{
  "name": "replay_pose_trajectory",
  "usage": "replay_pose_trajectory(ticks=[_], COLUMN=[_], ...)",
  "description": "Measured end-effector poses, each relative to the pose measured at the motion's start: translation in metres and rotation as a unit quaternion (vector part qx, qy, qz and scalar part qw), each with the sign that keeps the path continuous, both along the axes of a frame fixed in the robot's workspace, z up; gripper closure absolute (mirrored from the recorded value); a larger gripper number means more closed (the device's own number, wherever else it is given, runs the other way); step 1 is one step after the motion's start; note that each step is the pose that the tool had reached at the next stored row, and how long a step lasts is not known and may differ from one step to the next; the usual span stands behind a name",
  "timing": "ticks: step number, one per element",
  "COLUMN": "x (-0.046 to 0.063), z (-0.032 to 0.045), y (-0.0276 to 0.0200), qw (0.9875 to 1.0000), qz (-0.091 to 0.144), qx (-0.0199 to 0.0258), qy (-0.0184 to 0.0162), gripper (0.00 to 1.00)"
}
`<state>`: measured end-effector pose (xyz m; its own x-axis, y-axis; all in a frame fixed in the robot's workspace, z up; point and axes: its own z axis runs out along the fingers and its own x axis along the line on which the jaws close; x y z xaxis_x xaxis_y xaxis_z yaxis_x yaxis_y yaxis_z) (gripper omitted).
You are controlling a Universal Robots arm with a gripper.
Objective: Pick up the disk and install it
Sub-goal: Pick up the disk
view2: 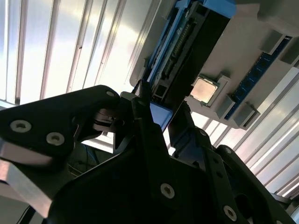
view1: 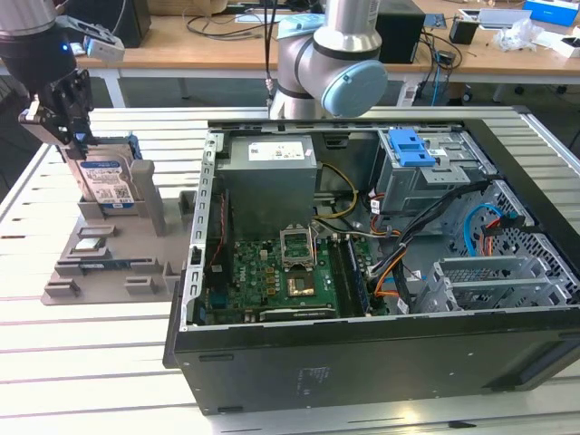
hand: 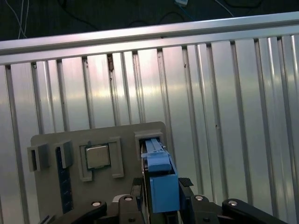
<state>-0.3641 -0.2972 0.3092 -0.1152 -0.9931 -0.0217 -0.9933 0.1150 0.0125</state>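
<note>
**Disk gripped in its holder beside the open computer**

The pincer [view1: 80, 140] is pictured at the top edge of the disk [view1: 107, 181], which is stood on edge in a slot of the grey holder [view1: 149, 195] at the exterior view's left. In the first wrist view the pincer is shown narrowed onto the disk, with a black finger [hand: 186, 184] set against each side of the blue rail [hand: 161, 179] and no gap to be made out. The disk is thus clamped but not yet lifted, its lower part being seated in the slot and its labelled face turned toward the exterior camera.

On the flat part of the holder, near the disk, a square processor chip [hand: 98, 156] is laid in its own recess, and a dark blue memory stick [hand: 64, 182] is laid just beside it.

The holder is placed on a slatted metal surface [view1: 91, 362], just beside an open black computer case [view1: 362, 349] toward the exterior view's right. Inside the case a grey power supply [view1: 272, 190] is seen at the back, a green circuit board [view1: 272, 276] in front of it, and a blue latch [view1: 410, 145] on a metal cage farther right. The base of the arm [view1: 335, 63] is seen behind the case.
</note>
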Motion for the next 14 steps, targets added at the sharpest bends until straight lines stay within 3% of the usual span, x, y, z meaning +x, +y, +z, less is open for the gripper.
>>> replay_pose_trajectory(ticks=[4, 8, 14], x=[-0.002, -0.002, -0.002], z=[-0.0077, -0.0097, -0.0147], y=[0.0000, 0.0017, 0.0028], qw=[1.0000, 0.9996, 0.9996], qz=[0.004, 0.027, 0.029], qx=[0.0000, 0.0000, -0.0004], qy=[0.0000, -0.0001, 0.0001], gripper=[0.58, 0.58, 0.58])
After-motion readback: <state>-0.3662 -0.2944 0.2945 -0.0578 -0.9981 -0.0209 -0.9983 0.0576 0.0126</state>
